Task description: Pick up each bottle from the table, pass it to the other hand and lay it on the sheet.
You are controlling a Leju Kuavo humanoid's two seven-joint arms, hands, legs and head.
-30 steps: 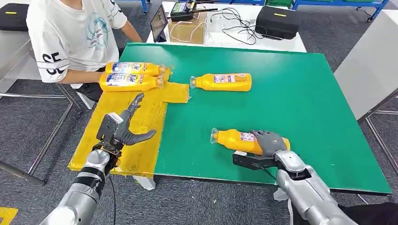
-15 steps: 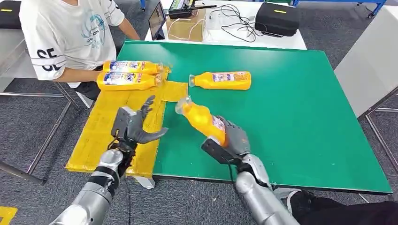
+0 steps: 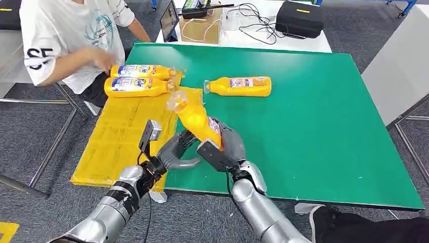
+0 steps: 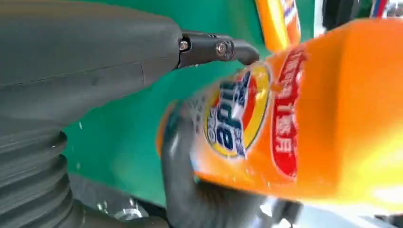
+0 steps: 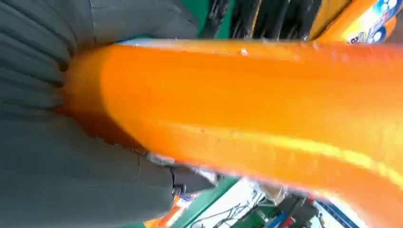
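Your right hand [image 3: 230,147] grips the lower body of an orange bottle [image 3: 197,121], lifted off the green table [image 3: 324,116] and tilted, its clear cap end pointing up and away toward the yellow sheet [image 3: 121,136]. Your left hand [image 3: 177,152] sits just beside it with fingers spread — in the left wrist view a dark fingertip [image 4: 237,47] lies at the bottle's label, but you cannot tell whether it touches, and nothing is grasped by that hand. From the right wrist view the bottle's orange body runs across the frame out of the grey palm [image 5: 71,156]. Two more bottles [image 3: 139,79] lie side by side at the sheet's far end, near a person in a white shirt [image 3: 66,35]. A fourth bottle [image 3: 240,86] lies on its side on the green surface — just beyond the sheet's far right corner.
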